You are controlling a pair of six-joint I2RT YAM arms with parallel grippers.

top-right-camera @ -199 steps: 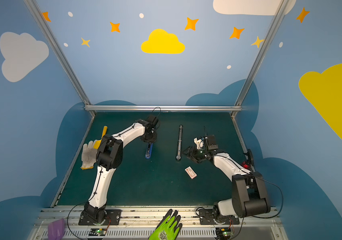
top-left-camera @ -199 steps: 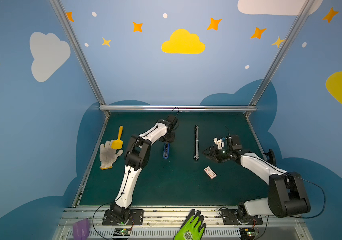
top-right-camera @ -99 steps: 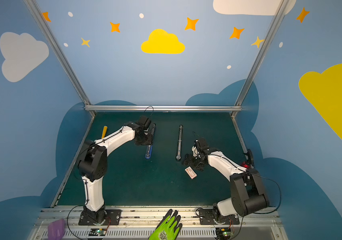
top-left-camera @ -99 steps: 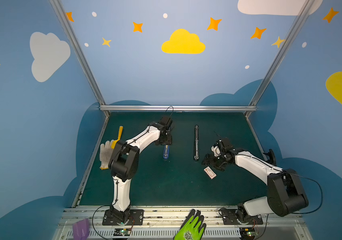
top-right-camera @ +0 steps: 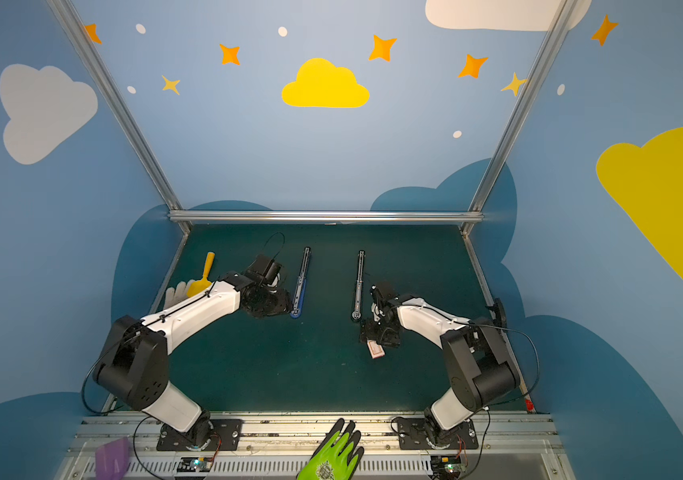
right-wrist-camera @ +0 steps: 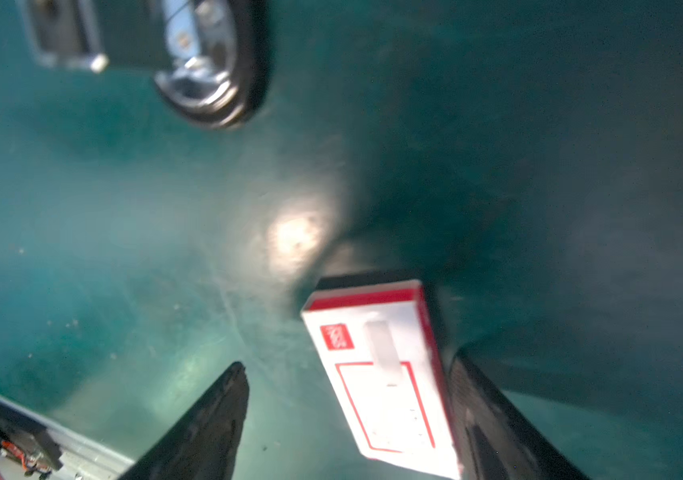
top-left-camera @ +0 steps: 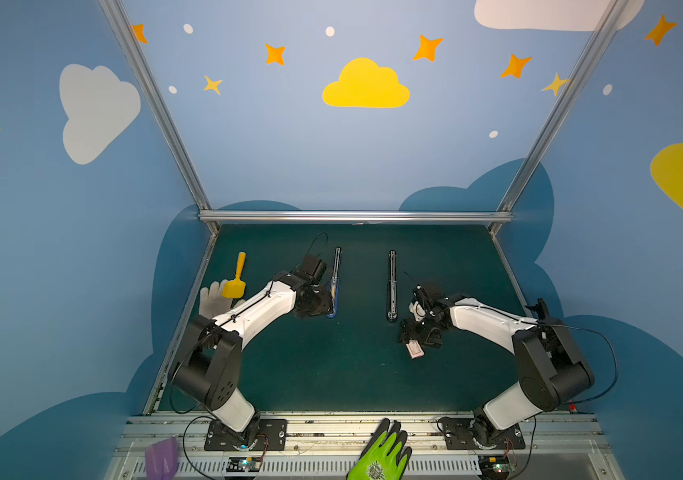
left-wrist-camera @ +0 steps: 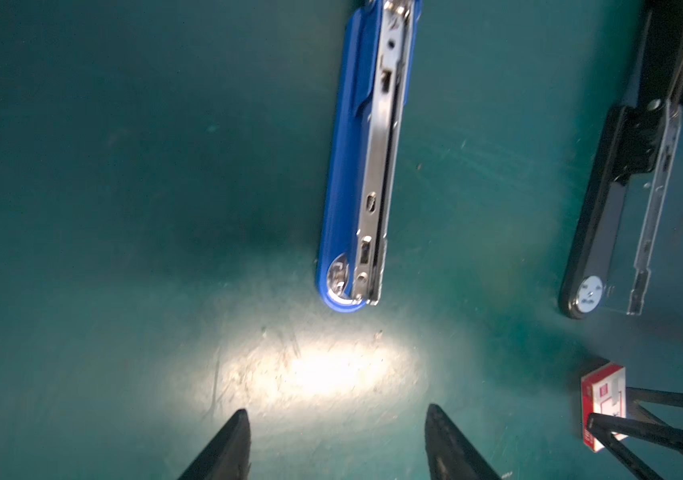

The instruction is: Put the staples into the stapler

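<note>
Two staplers: the blue stapler and the black stapler lie swung open and flat on the green bench, side by side and well apart, metal channels facing up
Staples: no loose strip shows in any view; a small white box with a red mark lies nearer the robot than the black stapler, and whether it holds them cannot be told
Left fingers: apart and empty, low over bare bench just short of the blue stapler's rounded end
Right fingers: apart, straddling the box; one rests against its long side, the other stands clear, so nothing is clamped
Step, as I judge it: fetching the staples, loading not begun
Risk one: closing from this off-centre stance likely shoves or twists the box instead of pinching it square
Risk two: the light cardboard may crush or pop open under a hard squeeze, scattering its contents
Risk three: the right arm sits near the black stapler's end, and a careless lift could knock it askew
Risk four: the thin open staplers may skid when pressed, unless the left fingers steady one
</note>
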